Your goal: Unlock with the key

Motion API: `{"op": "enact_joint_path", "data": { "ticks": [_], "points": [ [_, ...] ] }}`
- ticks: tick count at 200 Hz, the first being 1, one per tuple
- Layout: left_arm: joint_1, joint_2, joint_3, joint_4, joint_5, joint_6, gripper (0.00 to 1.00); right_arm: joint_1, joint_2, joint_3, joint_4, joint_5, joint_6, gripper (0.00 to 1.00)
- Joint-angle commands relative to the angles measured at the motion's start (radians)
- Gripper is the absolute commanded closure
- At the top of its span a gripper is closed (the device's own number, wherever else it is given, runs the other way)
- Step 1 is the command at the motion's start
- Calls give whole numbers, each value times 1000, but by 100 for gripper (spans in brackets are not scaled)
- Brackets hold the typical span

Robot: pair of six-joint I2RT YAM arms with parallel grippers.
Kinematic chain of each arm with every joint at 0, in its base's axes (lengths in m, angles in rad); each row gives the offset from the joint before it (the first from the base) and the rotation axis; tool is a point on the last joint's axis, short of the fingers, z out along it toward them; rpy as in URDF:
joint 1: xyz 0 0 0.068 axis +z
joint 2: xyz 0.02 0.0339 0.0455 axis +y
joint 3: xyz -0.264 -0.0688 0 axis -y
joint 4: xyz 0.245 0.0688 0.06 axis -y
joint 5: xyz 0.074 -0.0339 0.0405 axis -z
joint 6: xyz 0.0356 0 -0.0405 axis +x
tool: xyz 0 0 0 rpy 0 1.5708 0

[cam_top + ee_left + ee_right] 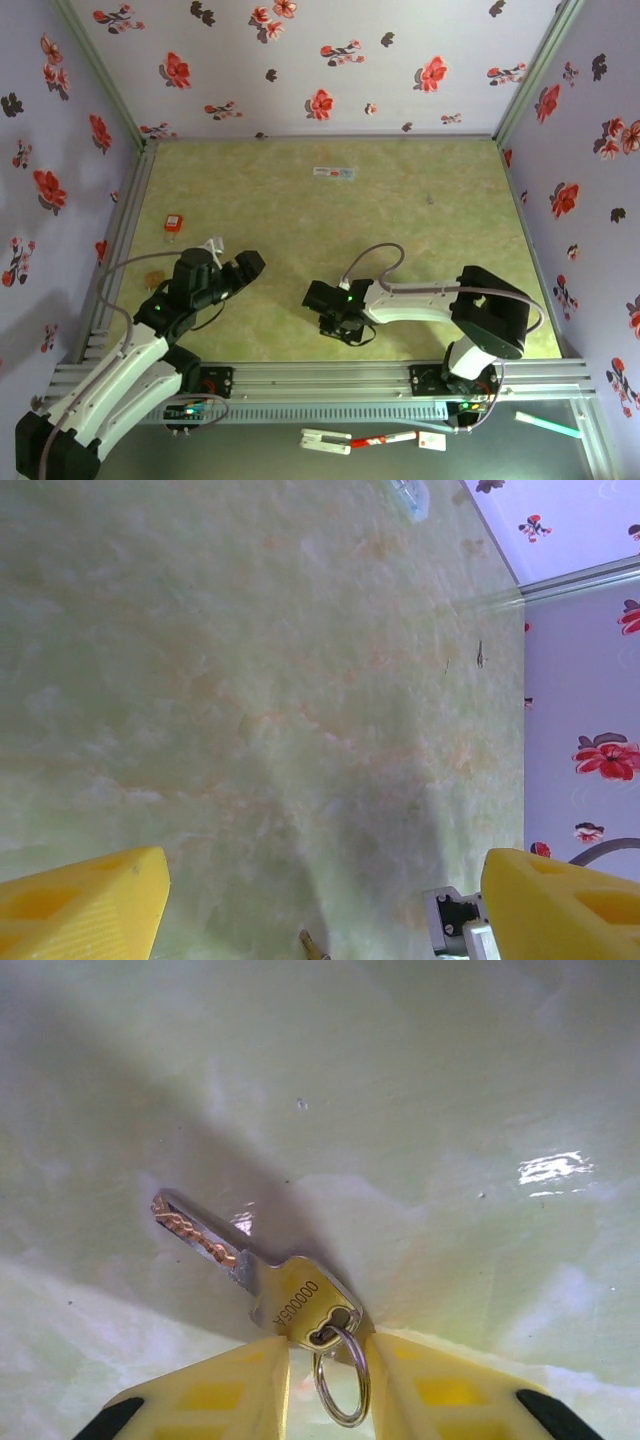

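A brass key (290, 1295) with a steel ring (342, 1385) lies low over the green tabletop, its blade pointing up and left. My right gripper (328, 1370) has its yellow fingers closing on both sides of the key's head, and from above it (338, 325) sits near the table's front middle. My left gripper (238, 272) hovers to the left of it with its yellow fingers (85, 905) spread wide and nothing between them. A small red padlock-like object (174, 222) rests near the table's left edge.
A clear wrapper (333, 173) lies at the back middle. Flowered walls enclose the table on three sides, and a metal rail (330, 378) runs along the front. Loose items (325, 438) lie below the rail. A white part of the right arm (455, 925) shows beside my left finger.
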Motion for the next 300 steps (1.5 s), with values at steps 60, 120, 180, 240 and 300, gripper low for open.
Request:
{"op": "enact_joint_path", "data": {
  "ticks": [60, 120, 180, 240, 300],
  "points": [
    [11, -14, -24, 42, 30, 0, 18, -44, 40, -11, -93, 36, -28, 96],
    [10, 36, -35, 137, 83, -40, 19, -45, -40, -6, -163, 77, -85, 100],
    [-46, 158, -90, 386, 171, -305, 18, -50, -139, 39, -207, 120, -150, 100],
    [-156, 216, -115, 499, 155, -588, 16, -54, -196, 133, -179, 158, -215, 100],
    [-276, 380, -174, 811, 96, -903, 12, -50, -215, 193, -54, 166, -268, 100]
  ]
}}
